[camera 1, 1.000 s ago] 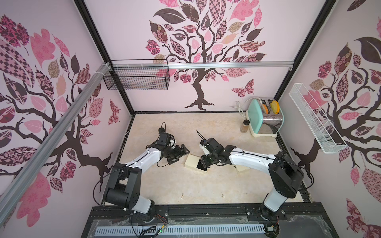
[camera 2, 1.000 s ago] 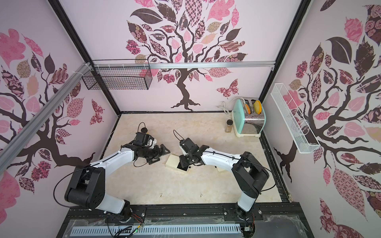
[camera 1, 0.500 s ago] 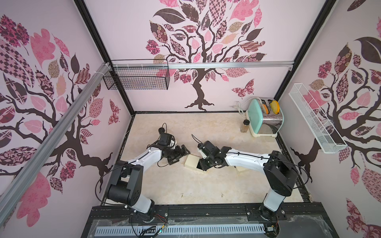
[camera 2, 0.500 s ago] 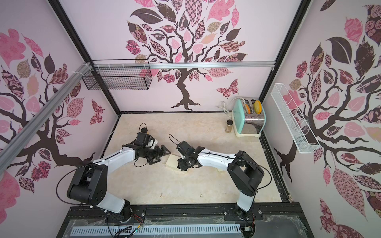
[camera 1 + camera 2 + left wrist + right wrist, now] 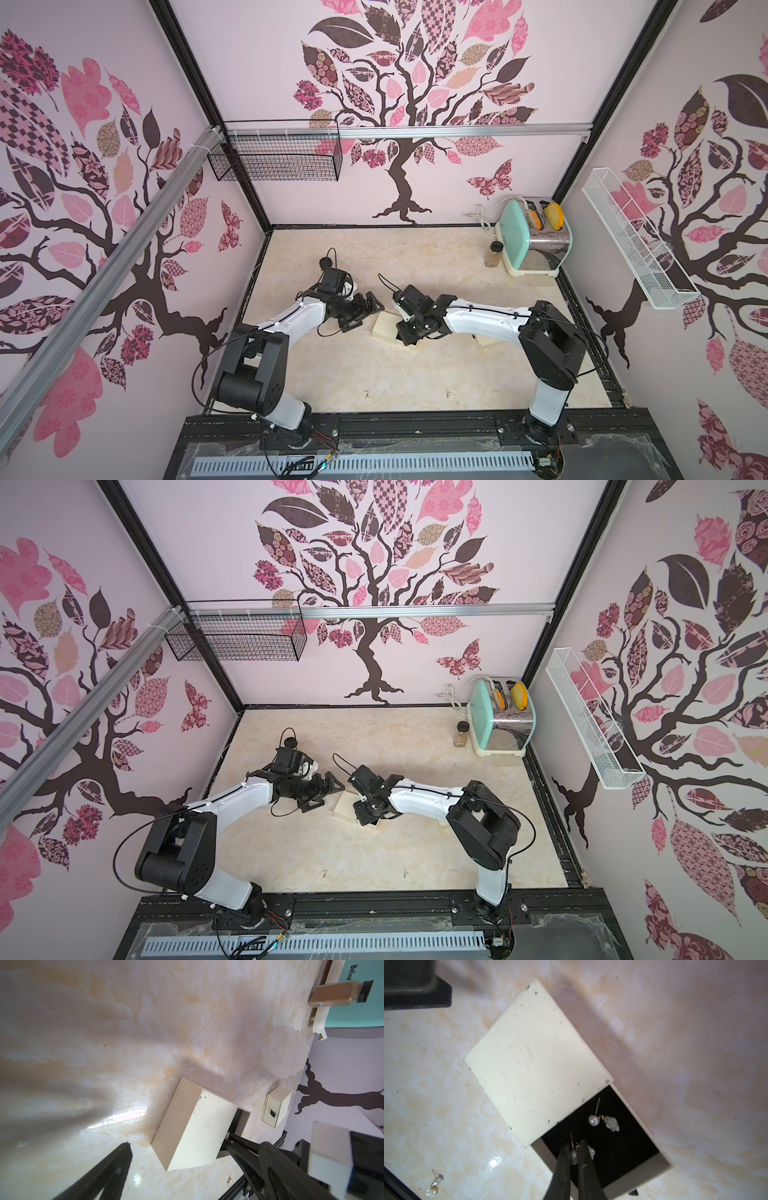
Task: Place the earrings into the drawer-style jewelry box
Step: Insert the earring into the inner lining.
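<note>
Pinching a pearl earring (image 5: 574, 1155) between pressed-together fingers, the right claw (image 5: 575, 1144) hangs at the jewelry box's (image 5: 533, 1057) pulled-out drawer (image 5: 662, 1160); whether the earring touches the lining I cannot tell. A second earring (image 5: 603, 1122) lies on the drawer's black lining, apart from the held one. The left claw (image 5: 369, 312) sits spread wide just beside the box, on the side opposite the drawer, gripping nothing. A third earring (image 5: 367, 395) and a fourth earring (image 5: 448, 392) lie on the desk (image 5: 374, 257), well apart from the box, on its side toward the arm bases. A smaller closed box (image 5: 276, 1109) rests near the drawer end.
</note>
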Action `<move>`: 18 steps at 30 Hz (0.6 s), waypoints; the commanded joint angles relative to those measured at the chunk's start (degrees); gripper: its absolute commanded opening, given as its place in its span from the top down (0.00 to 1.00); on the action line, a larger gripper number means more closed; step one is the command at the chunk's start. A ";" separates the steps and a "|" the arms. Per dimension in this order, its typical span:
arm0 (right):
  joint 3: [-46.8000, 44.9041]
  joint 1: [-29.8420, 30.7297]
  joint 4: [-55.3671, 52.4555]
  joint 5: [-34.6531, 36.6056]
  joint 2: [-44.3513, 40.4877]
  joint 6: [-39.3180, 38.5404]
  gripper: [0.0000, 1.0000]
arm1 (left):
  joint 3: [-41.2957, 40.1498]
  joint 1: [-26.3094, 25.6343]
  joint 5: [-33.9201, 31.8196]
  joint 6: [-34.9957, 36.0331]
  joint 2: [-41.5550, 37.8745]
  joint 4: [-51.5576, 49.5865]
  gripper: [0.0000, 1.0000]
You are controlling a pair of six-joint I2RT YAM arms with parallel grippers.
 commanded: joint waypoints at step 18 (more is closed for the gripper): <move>5.42 1.25 -6.00 2.27 4.09 -1.66 1.00 | -1.13 0.09 1.32 0.67 -0.61 1.55 0.02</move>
